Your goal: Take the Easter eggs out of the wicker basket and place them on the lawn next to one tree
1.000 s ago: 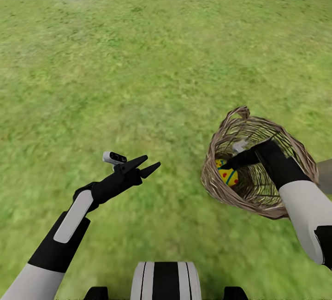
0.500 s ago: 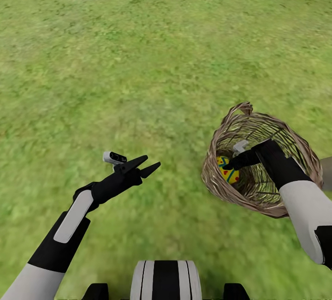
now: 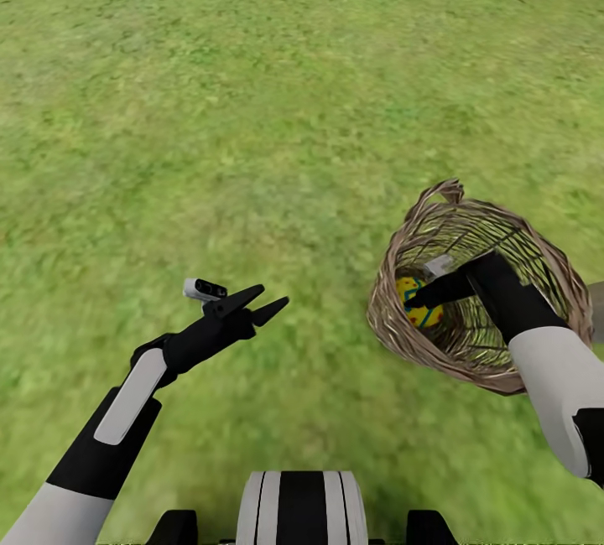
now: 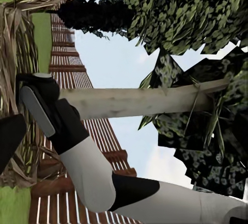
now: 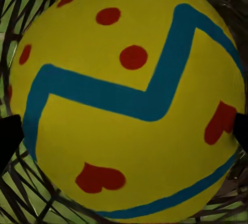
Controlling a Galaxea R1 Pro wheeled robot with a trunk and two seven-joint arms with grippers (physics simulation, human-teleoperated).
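A yellow egg (image 5: 129, 100) with a blue zigzag and red hearts lies inside the wicker basket (image 3: 394, 335), which stands upright on the lawn (image 3: 252, 109). The right claw (image 3: 417, 300) reaches into the basket, its tips flanking the egg; whether it grips I cannot tell. The left claw (image 3: 267, 302) hangs released over the lawn. No egg lies by the tree (image 4: 139, 101) yet.

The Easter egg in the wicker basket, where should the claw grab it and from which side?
Grip the Easter egg across its widest part, one finger on each flank, as the dark fingertips at its two sides suggest. Come in through the open mouth of the wicker basket, where the right claw is already reaching; the woven walls block any other approach, and the round shell would likely slip from an off-centre pinch.
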